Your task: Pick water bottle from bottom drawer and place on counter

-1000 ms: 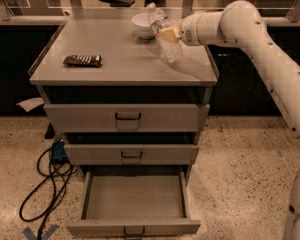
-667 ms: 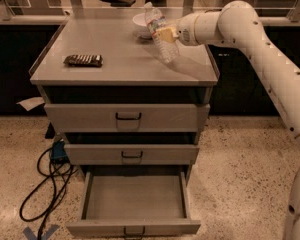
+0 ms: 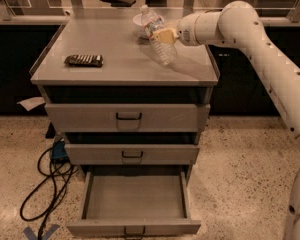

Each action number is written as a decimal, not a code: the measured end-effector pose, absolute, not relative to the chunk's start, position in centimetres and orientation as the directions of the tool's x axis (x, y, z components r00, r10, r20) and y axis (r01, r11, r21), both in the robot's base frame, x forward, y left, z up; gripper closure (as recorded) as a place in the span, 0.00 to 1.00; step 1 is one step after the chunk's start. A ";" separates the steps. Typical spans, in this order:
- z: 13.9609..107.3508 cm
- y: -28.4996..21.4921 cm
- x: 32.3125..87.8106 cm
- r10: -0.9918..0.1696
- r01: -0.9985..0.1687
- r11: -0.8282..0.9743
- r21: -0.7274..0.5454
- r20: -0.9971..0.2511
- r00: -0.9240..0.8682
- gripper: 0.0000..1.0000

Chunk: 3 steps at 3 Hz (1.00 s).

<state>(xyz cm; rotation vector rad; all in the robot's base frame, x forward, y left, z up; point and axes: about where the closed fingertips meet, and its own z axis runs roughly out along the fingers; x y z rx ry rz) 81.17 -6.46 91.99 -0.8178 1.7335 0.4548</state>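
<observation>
The water bottle (image 3: pixel 156 36), clear with a white cap, is tilted in my gripper (image 3: pixel 161 35), cap up and to the left, its base just above or at the counter (image 3: pixel 115 44) near the right side. My gripper is opening around the bottle's middle, reaching in from the right on the white arm (image 3: pixel 250 39). The bottom drawer (image 3: pixel 134 199) stands pulled open and shows nothing inside.
A white bowl (image 3: pixel 141 21) sits at the counter's back, partly behind the bottle. A dark striped packet (image 3: pixel 83 60) lies at the counter's left. The two upper drawers are closed. Black cables (image 3: pixel 47 184) lie on the floor left of the cabinet.
The bottle and gripper have moved slightly to the left, and the gripper has started opening; otherwise nothing has visibly changed.
</observation>
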 end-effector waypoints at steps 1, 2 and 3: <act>92.0 -6.5 81.2 -0.295 -0.720 0.687 -0.100 -0.944 -0.149 0.12; 92.0 -6.5 81.2 -0.295 -0.720 0.687 -0.100 -0.944 -0.149 0.00; 92.0 -6.5 81.2 -0.295 -0.720 0.687 -0.100 -0.944 -0.149 0.00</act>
